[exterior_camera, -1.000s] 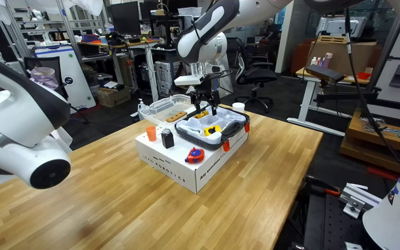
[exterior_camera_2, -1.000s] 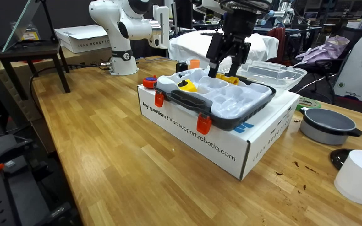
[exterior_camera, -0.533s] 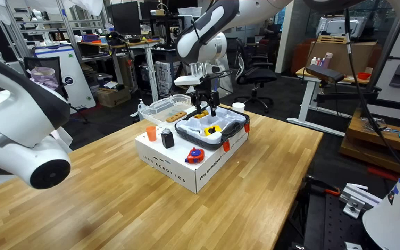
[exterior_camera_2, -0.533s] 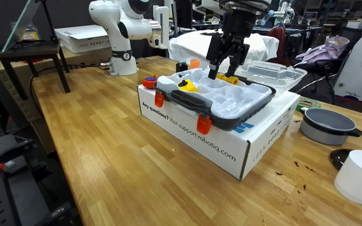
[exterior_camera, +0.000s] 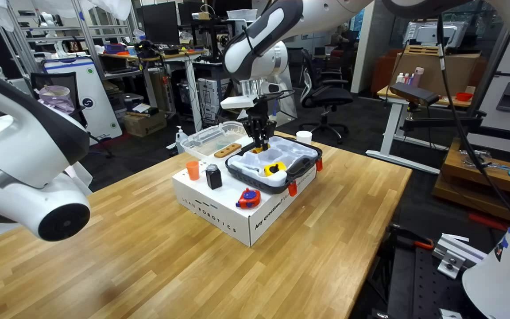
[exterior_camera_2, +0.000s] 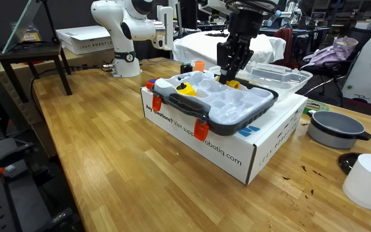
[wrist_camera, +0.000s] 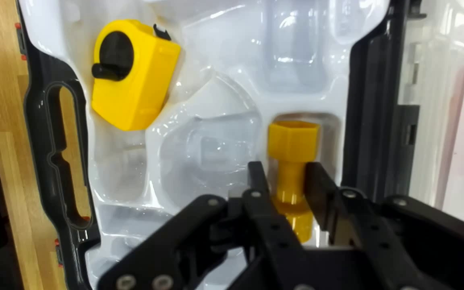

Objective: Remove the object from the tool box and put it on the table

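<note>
End effector (wrist_camera: 285, 174) astride yellow piece (wrist_camera: 293, 141), jaws flanking narrow neck.

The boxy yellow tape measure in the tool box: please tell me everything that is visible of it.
The boxy yellow tape measure looks plastic, with one rounded end, a round black disc bearing a protruding black knob, and a small black tab at one corner. It lies askew, disc mostly up, in the glossy pale moulded tray of the black-edged tool box, near the black handle. The tray touches it; the black pincer does not. Its underside is hidden.
</note>
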### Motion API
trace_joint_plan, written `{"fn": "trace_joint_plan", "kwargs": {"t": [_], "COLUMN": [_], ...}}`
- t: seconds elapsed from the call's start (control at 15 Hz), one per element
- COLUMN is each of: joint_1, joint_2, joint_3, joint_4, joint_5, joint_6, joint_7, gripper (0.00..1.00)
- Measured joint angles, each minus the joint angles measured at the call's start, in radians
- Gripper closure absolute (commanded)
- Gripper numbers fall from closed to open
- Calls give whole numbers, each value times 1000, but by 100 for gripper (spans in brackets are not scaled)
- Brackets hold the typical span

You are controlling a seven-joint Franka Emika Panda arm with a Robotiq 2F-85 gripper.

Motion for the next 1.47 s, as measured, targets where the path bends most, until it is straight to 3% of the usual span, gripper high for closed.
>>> {"fn": "trace_joint_plan", "kwargs": {"t": [0.2, 1.2, 1.47], "joint_1": [0, -3, -2], "joint_2": [11, -6, -54], "joint_3": [0, 1, 5], "joint_4": [13, 66, 41], "joint_5": [0, 51, 52], "joint_6": [-6, -14, -32], "joint_7": [0, -5, -59], "gripper": [96, 96, 96]}}
